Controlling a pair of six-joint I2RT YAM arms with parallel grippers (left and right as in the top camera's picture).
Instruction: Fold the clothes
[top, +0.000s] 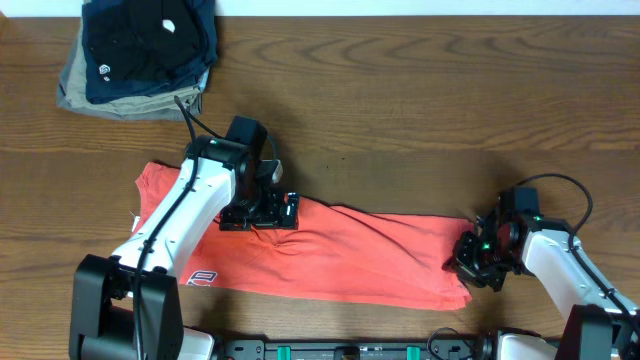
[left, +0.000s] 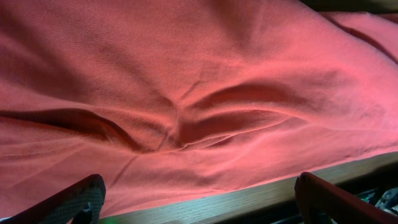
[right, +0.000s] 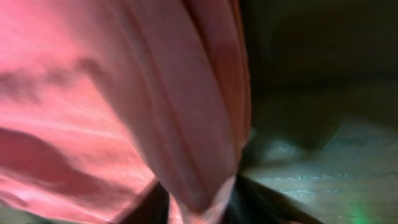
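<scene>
The clothes, a coral-red T-shirt, lie on the wooden table as a long band running from the middle left to the lower right, with white lettering near the left end. My left gripper hovers over the band's upper edge, open; in the left wrist view its fingers stand wide apart over creased red cloth and a strip of table. My right gripper sits at the band's right end. In the right wrist view it is shut on a bunched fold of the shirt.
A stack of folded navy-black and khaki-grey garments rests at the back left corner. Bare wooden table stretches behind and to the right of the shirt. The arm bases and a rail line the front edge.
</scene>
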